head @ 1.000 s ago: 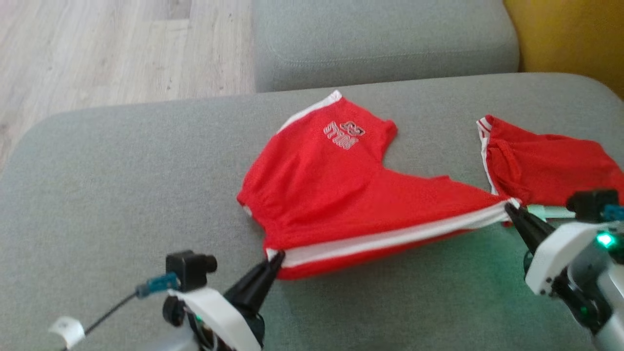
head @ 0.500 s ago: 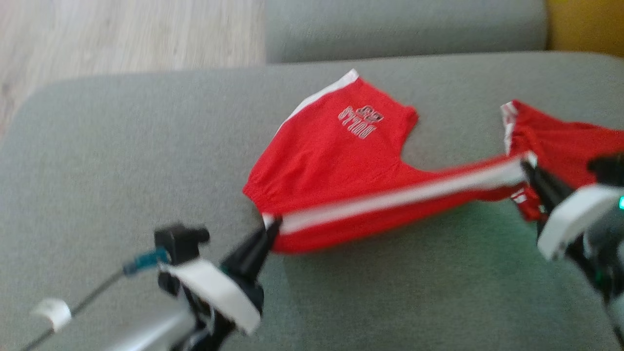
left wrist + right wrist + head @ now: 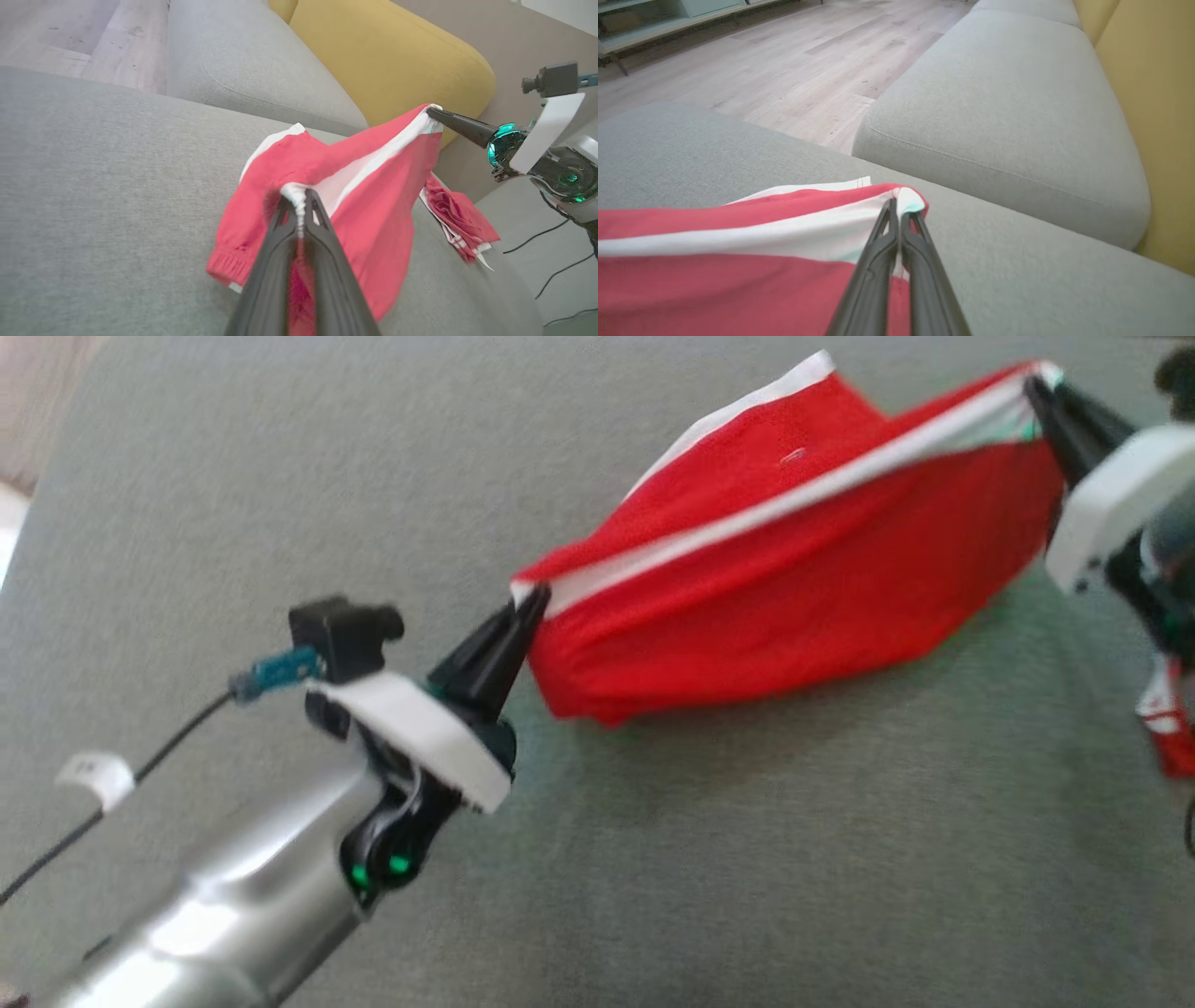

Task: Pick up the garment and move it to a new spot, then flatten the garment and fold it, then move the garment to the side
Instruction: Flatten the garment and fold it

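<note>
While both arms hold it, the garment (image 3: pixel 775 569) hangs stretched over the seat (image 3: pixel 747 859), and its lower fold touches the seat's grey cloth. The left gripper (image 3: pixel 532 599) is clamped on the corner of the white band nearer the seat's front. In the left wrist view we see the bunched white hem pinched between its closed fingers. The right gripper (image 3: pixel 1034 381) is clenched on the band's other corner, toward the seat's back and right, so the band runs taut between the two.

A second red cloth (image 3: pixel 460 221) with white stripes lies crumpled on the seat near its right edge, below the corner held by the right gripper. We cannot tell whether it touches the garment. It is the nearest thing in the way.

A grey cushion (image 3: pixel 1004 112) lies just beyond the seat's back edge. A yellow cushion (image 3: pixel 397 56) stands behind the seat on its right. A wood floor (image 3: pixel 784 65) extends past the seat's left side. Black cables (image 3: pixel 558 273) lie past the seat's right edge.
</note>
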You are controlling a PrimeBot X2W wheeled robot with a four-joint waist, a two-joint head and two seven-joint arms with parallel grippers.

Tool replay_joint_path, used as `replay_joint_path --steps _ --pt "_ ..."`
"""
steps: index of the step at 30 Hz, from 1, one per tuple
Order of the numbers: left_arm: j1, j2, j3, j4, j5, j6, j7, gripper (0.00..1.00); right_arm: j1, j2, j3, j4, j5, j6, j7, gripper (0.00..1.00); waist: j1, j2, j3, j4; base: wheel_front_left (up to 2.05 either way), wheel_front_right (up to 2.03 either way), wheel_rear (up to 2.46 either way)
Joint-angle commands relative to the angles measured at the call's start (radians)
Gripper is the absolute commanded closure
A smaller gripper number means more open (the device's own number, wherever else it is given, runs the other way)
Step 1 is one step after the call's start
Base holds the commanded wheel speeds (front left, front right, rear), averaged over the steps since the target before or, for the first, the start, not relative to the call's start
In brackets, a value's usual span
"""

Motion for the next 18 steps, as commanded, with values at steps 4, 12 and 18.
replay_joint_path --steps 4,12,18 --pt "-0.105 -0.025 0.048 0.049 0.013 -0.026 0.004 1.0 -0.123 -0.036 0.065 0.056 -0.012 -0.001 0.006 1.0 -0.0003 0.0 0.093 0.085 0.0 0.0 0.0" --pt "-0.196 -0.123 0.036 0.172 0.02 -0.067 -0.009 1.0 -0.294 -0.065 0.169 0.202 -0.023 -0.001 -0.024 1.0 -0.0003 0.0 0.18 0.148 0.0 0.0 0.0" --pt "-0.242 -0.178 0.025 0.244 0.019 -0.081 -0.034 1.0 -0.371 -0.077 0.237 0.283 -0.011 -0.001 -0.057 1.0 -0.0003 0.0 0.221 0.179 0.0 0.0 0.0"
